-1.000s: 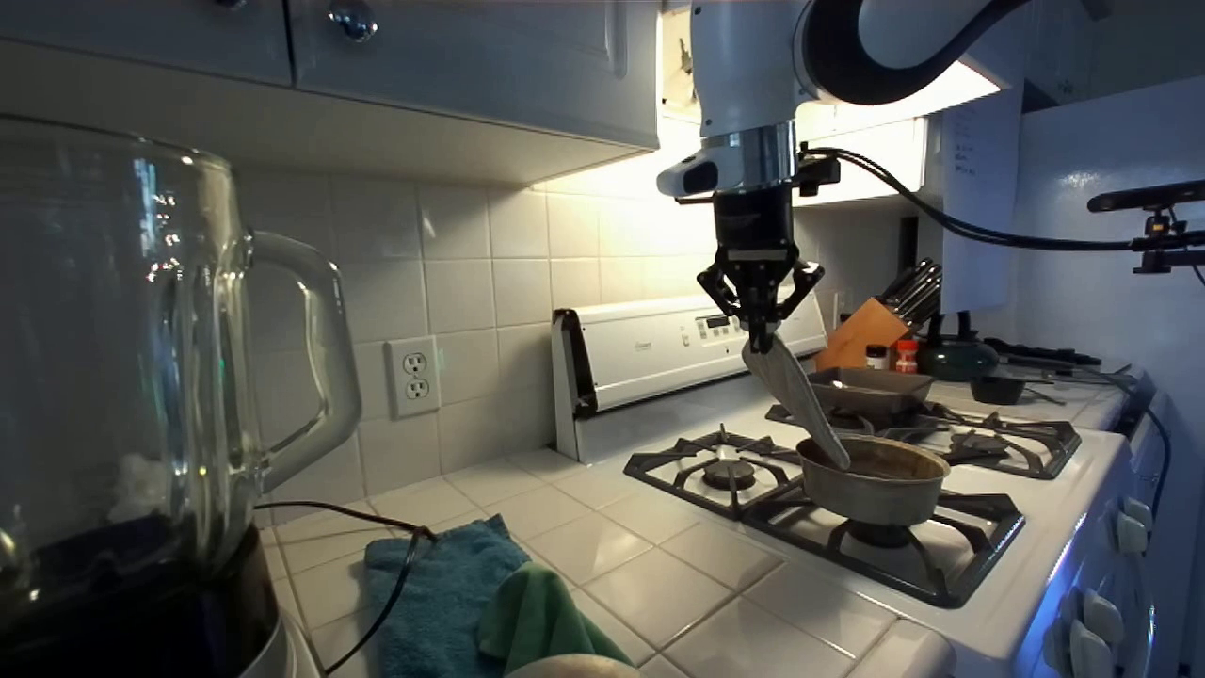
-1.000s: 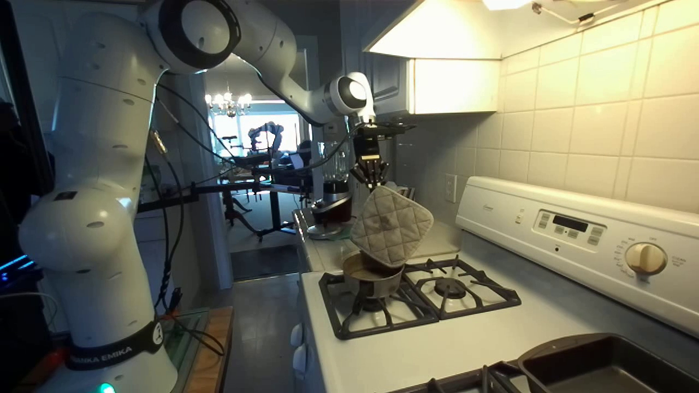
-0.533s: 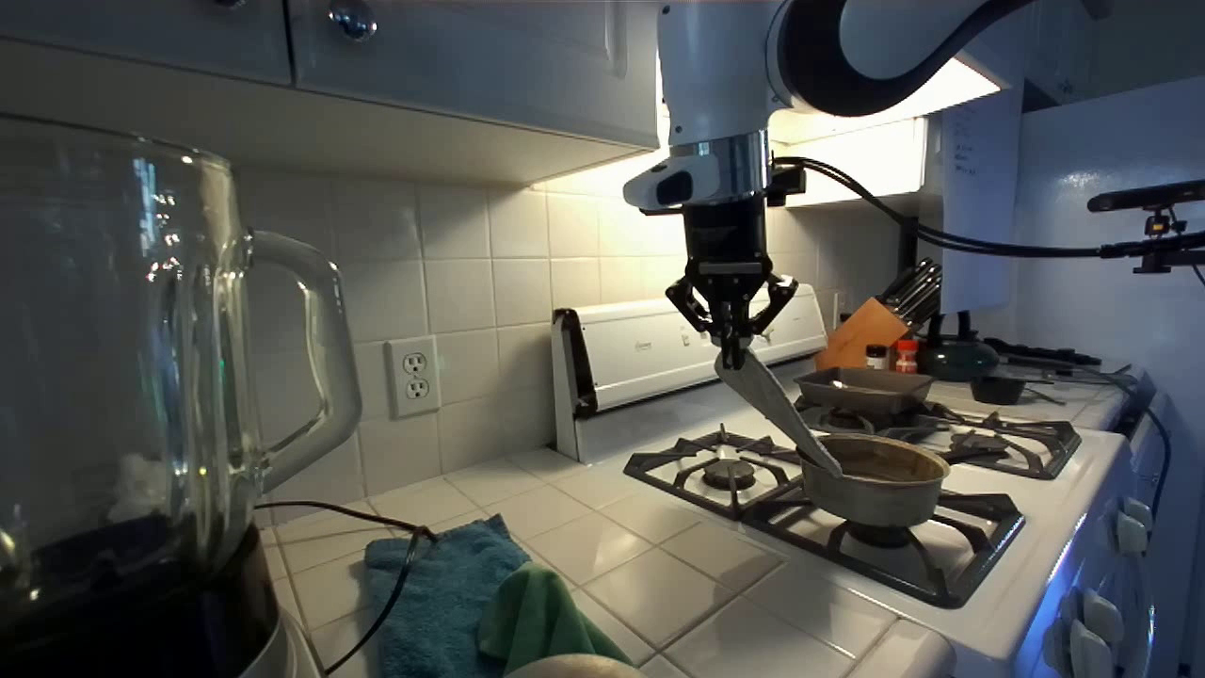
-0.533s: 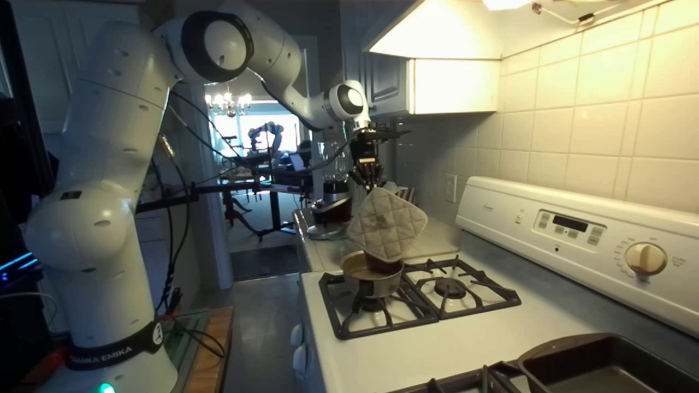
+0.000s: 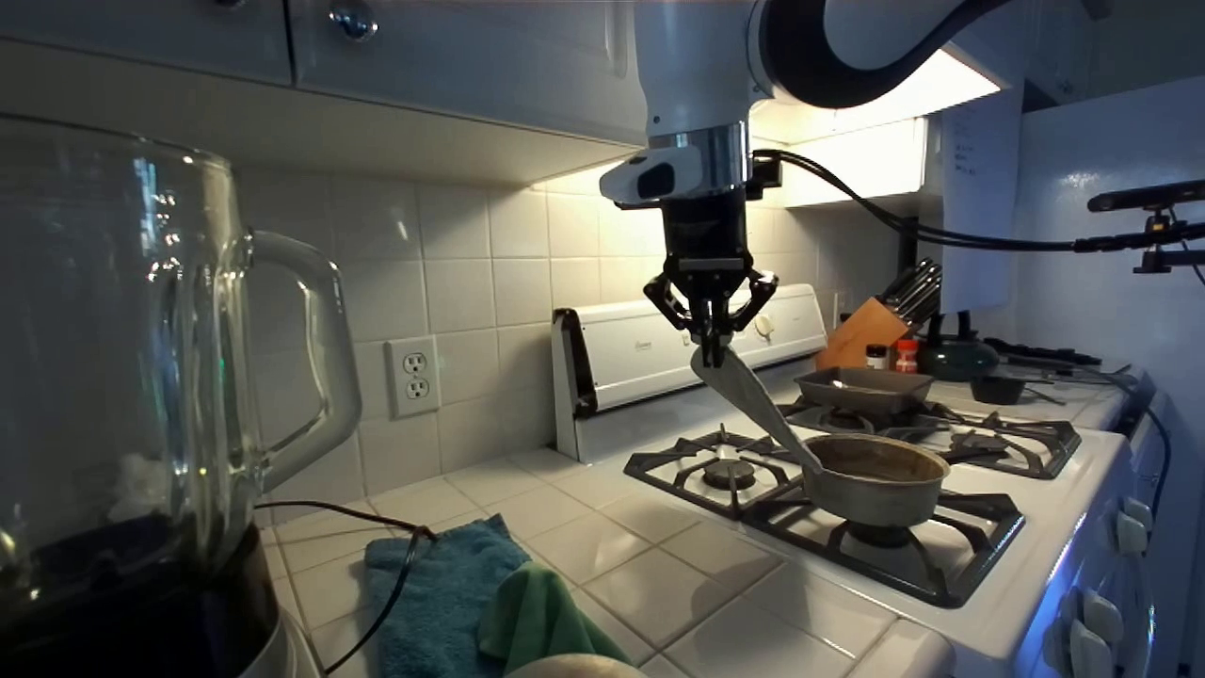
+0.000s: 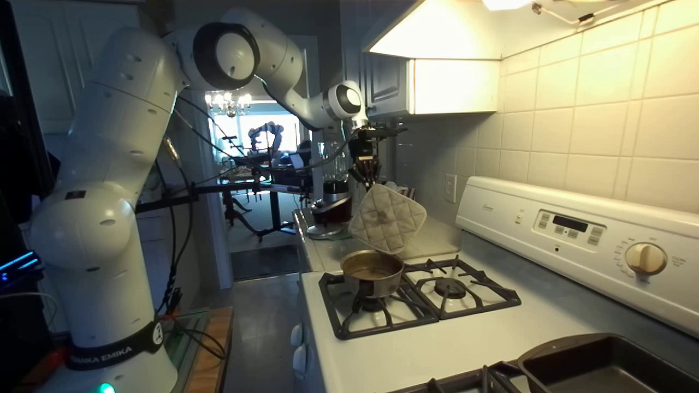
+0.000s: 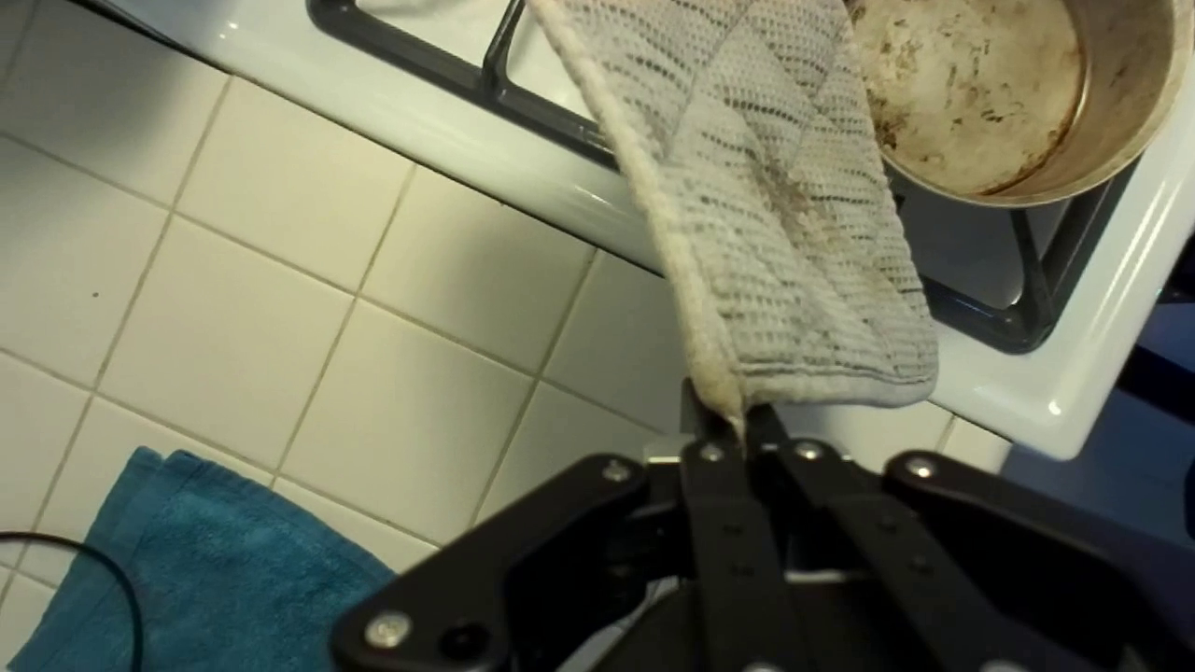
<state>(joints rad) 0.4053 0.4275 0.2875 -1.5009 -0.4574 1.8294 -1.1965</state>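
My gripper (image 5: 713, 356) is shut on one corner of a quilted, off-white pot holder (image 5: 756, 400). The pot holder hangs tilted from the fingertips, also in the other outside picture (image 6: 387, 218), and its middle has a brown stain in the wrist view (image 7: 775, 187). A small metal pot (image 5: 875, 490) stands on a front burner, stained inside (image 7: 971, 93). The pot holder's lower edge is at the pot's rim on the side near the tiled counter. I cannot tell whether they touch. The gripper (image 6: 368, 184) is above and beside the pot, toward the counter.
Black burner grates (image 6: 448, 289) cover the white stove (image 6: 464, 344). A dark baking pan (image 6: 606, 365) sits farther along. A blue towel (image 5: 442, 593), a green cloth (image 5: 537, 612) and a glass blender (image 5: 122, 377) are on the tiled counter. A cabinet (image 5: 471, 66) hangs overhead.
My gripper has moved toward the tiled counter, away from the pot, carrying the pot holder. The pot holder's lower end went from over the pot's opening to its rim. The pot has not moved.
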